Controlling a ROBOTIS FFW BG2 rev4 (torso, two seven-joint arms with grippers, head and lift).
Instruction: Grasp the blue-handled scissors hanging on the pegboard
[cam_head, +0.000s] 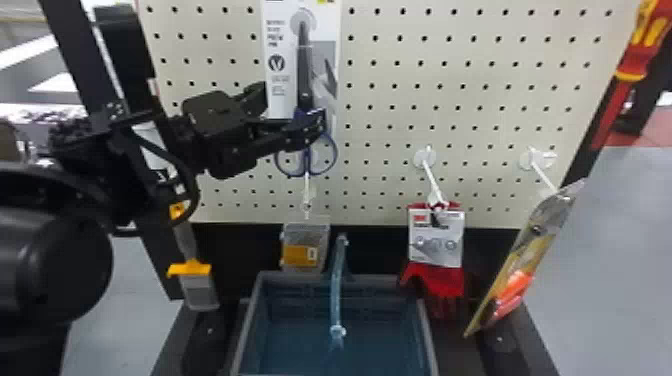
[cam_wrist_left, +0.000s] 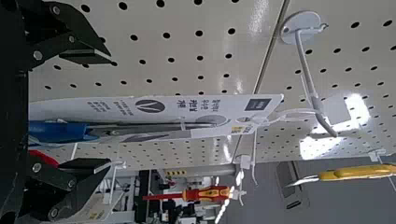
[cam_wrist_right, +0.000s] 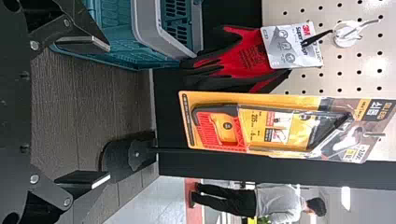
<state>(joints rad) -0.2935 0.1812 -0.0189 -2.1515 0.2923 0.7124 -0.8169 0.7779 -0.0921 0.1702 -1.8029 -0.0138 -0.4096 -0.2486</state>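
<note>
Our left end effector is spread around the blue-handled scissors; we should centre the handle, then close squarely without twisting the card.

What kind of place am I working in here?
Likely a hardware-shop display or mock-up: packaged scissors, red gloves and a carded hand tool hang on pegboard hooks above a blue basket.

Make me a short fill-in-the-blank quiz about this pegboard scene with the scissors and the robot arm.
1. The left gripper is at the scissors, whose handles are ____.
2. The gloves hanging on the pegboard are ____.
3. Below the pegboard stands a teal ____.
Missing words: blue; red; basket.
</note>
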